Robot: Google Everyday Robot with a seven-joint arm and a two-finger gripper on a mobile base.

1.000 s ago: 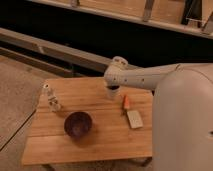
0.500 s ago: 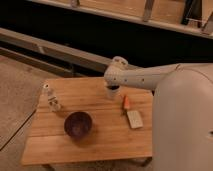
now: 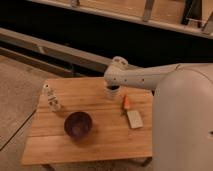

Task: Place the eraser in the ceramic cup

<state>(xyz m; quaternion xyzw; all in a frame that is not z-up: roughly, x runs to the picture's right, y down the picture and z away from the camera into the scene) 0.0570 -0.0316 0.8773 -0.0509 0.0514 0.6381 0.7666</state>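
My gripper hangs pointing down over the back middle of the wooden table, at the end of the pale arm that reaches in from the right. Its fingers look open, and I see nothing between them. The ceramic cup is in view just below the gripper. The eraser looks to be the pale flat block right of the gripper.
A dark purple bowl stands at the front left of the table. A small white bottle-like figure is at the left edge. An orange piece and a pale flat block lie right of the gripper. The robot's body fills the right side.
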